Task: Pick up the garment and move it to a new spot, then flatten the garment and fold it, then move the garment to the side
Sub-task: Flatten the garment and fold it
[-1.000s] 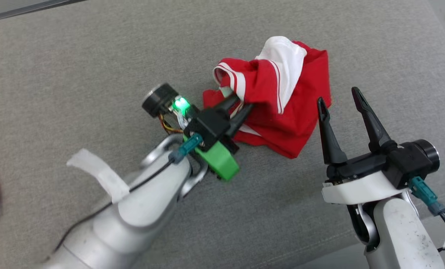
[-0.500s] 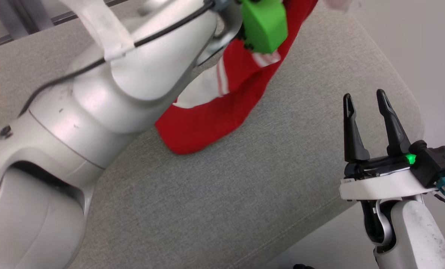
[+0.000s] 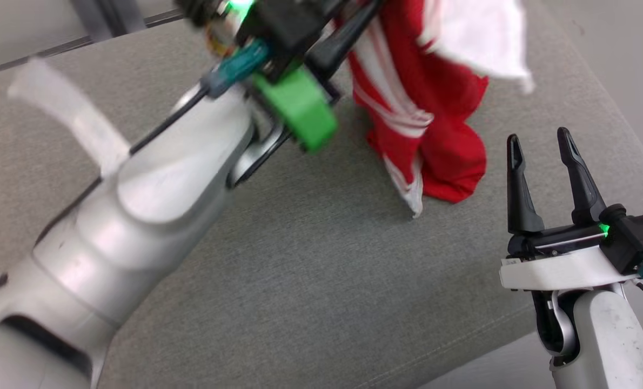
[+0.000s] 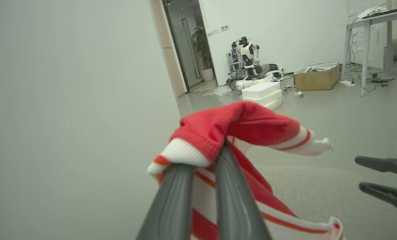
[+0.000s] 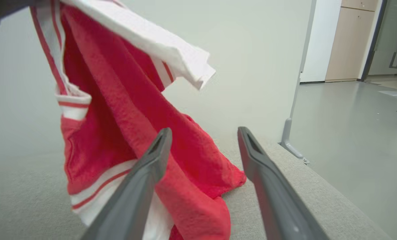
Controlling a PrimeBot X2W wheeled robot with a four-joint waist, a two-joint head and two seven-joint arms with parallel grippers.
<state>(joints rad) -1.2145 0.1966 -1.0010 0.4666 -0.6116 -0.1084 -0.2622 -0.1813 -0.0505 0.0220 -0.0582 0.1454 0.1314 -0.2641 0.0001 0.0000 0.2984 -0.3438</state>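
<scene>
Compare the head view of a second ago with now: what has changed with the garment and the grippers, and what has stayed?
The left gripper, already shut on the red and white garment, has raised it: the cloth lay crumpled on the grey cushion and now hangs, its lower end seemingly touching it. The camera shifted too. The right gripper stays open and empty.

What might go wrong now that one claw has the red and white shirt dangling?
1. The left claw pinches only a small fold at a striped edge of the shirt, so the cloth may slip out.
2. The shirt's lower end rests on the grey cushion; moving sideways may drag and bunch it.
3. The open right claw stands close to the hanging cloth and might snag it.
</scene>
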